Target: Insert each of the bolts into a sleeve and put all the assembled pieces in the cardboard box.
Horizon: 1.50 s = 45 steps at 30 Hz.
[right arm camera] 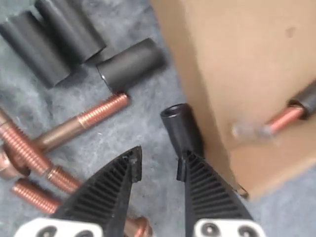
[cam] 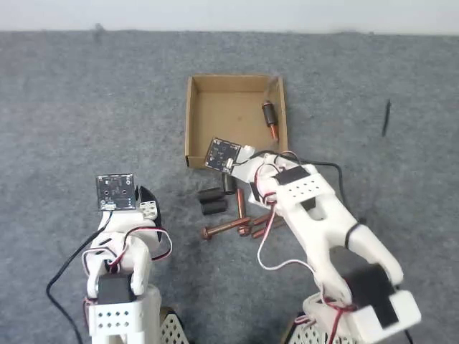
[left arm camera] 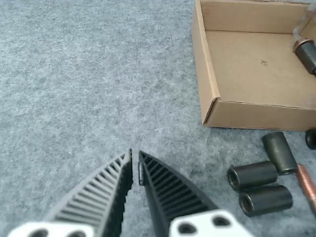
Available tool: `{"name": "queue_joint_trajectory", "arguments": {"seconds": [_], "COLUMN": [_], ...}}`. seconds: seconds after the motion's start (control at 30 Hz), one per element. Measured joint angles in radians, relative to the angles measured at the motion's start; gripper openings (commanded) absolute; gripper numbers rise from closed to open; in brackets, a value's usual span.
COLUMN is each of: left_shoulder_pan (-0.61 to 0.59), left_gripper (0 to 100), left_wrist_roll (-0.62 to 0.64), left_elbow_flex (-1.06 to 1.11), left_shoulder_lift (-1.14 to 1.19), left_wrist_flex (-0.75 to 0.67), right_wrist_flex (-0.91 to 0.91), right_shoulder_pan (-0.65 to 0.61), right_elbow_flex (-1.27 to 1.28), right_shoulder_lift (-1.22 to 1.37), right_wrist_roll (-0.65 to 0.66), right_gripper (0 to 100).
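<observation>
Left gripper (left arm camera: 134,163) is seen shut, empty, near the cardboard box (left arm camera: 256,116) | right gripper (right arm camera: 158,165) is held narrowly open at a black sleeve (right arm camera: 181,129) just beside the box | sleeve is judged hard, smooth, light: best gripped across its middle | one bolted piece (cam: 270,118) is seen inside the box.

Soft, even light — faint shadows beneath the sleeves (left arm camera: 252,175).

No legible text, no numbers or signs (cardboard box (cam: 222,118) sides plain brown)
</observation>
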Motion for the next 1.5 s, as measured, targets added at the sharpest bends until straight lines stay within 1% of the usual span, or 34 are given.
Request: {"name": "queue_joint_trajectory", "arguments": {"seconds": [0.13, 0.47, 0.77, 0.83, 0.9, 0.97, 1.03, 1.17, 1.3, 1.5], "left_shoulder_pan": [0.0, 0.0, 0.0, 0.0, 0.0, 0.0, 0.0, 0.0, 0.0, 0.0], "left_gripper": [2, 2, 2, 2, 2, 2, 2, 2, 2, 2], "left_wrist_roll": [0.0, 0.0, 0.0, 0.0, 0.0, 0.0, 0.0, 0.0, 0.0, 0.0], "left_elbow_flex": [0.0, 0.0, 0.0, 0.0, 0.0, 0.0, 0.0, 0.0, 0.0, 0.0], "left_shoulder_lift": [0.0, 0.0, 0.0, 0.0, 0.0, 0.0, 0.0, 0.0, 0.0, 0.0], "left_wrist_flex": [-0.023, -0.025, -0.025, -0.025, -0.025, -0.025, -0.025, -0.025, -0.04, -0.043], "right_wrist_flex": [-0.008, -0.008, -0.008, -0.008, -0.008, -0.008, -0.003, 0.072, 0.215, 0.39], "right_shoulder_pan": [0.002, -0.002, -0.002, -0.002, -0.002, -0.002, -0.002, -0.002, -0.002, -0.002], "right_elbow_flex": [-0.023, -0.143, -0.196, -0.199, -0.206, -0.216, -0.218, -0.253, -0.288, -0.293], "right_shoulder_lift": [0.058, 0.203, 0.253, 0.267, 0.281, 0.29, 0.293, 0.295, 0.285, 0.121], "right_wrist_roll": [0.002, 0.002, 0.002, 0.002, 0.002, 0.002, 0.0, 0.0, 0.0, 0.0], "right_gripper": [10.2, 10.2, 10.0, 7.8, 0.7, 1.8, 0.6, 0.7, 0.7, 0.9]}}
